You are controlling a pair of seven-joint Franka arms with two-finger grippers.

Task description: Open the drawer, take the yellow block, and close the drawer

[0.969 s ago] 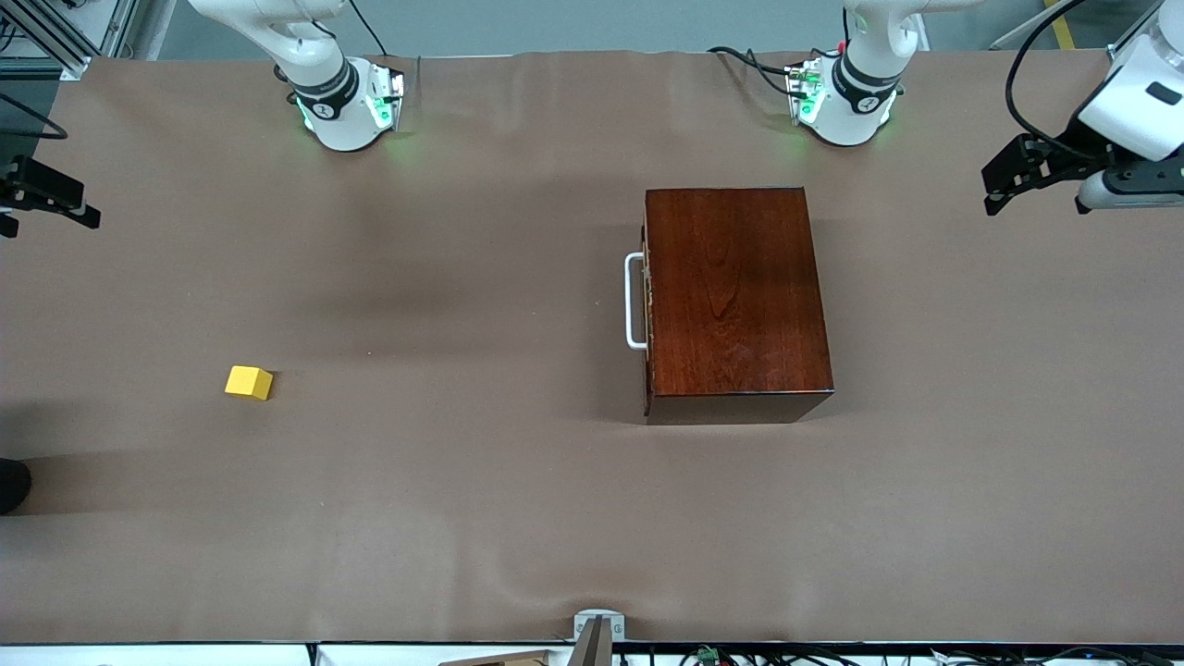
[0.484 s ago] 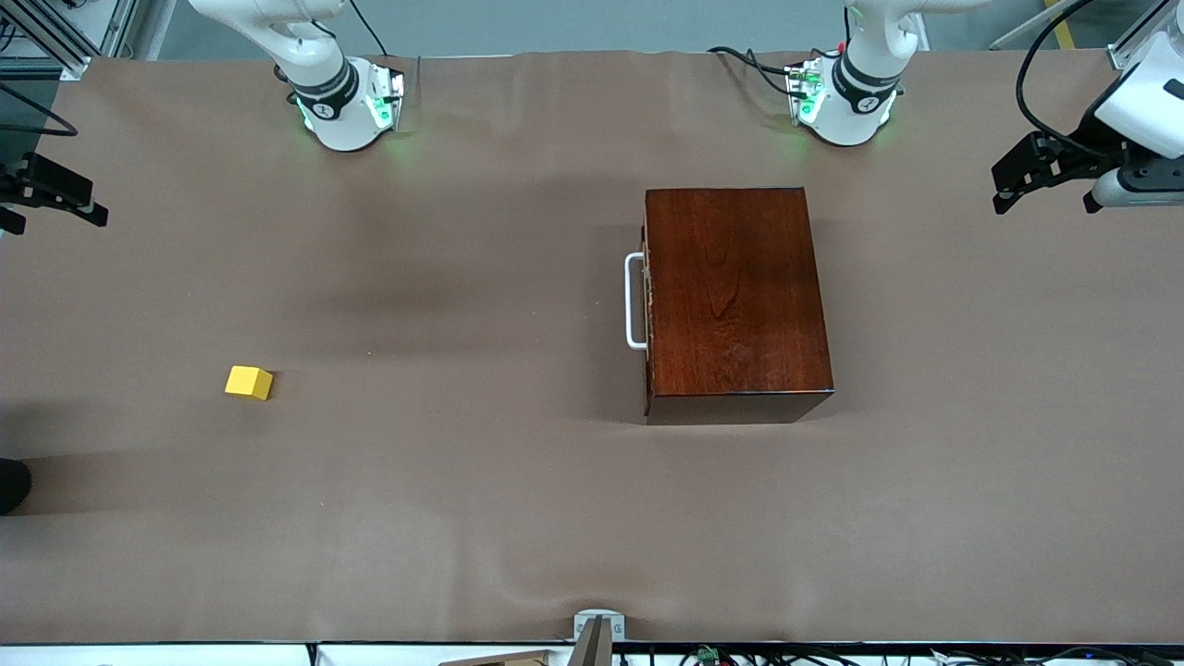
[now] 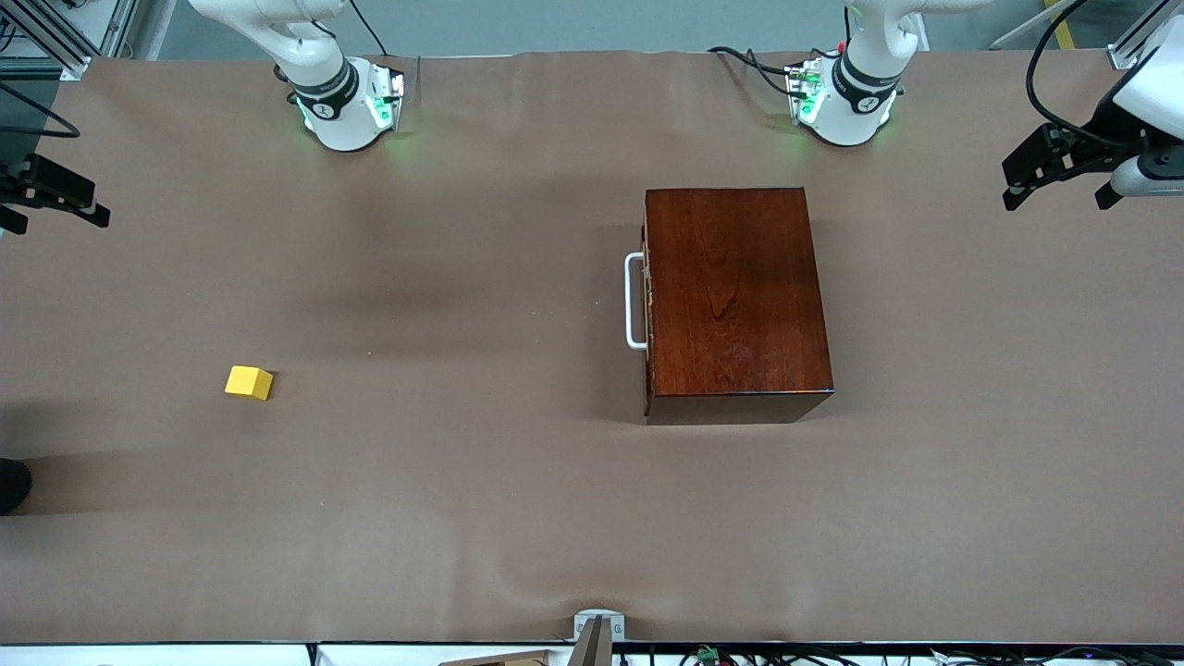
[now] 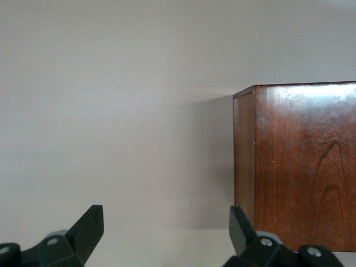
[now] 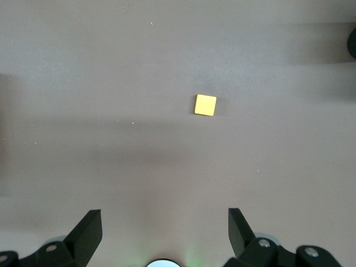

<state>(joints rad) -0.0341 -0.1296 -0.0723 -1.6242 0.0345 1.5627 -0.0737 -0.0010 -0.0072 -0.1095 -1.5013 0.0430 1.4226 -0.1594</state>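
Drawer shut, block out on the table toward the right arm's end, both grippers, left and right, empty with fingers spread, so we'd hook the handle squarely and pull straight.

The drawer is seen shut in its box, which is set on the worktop toward the left arm's end. The block is placed on the worktop well apart from the box, toward the right arm's end and slightly nearer the front camera.
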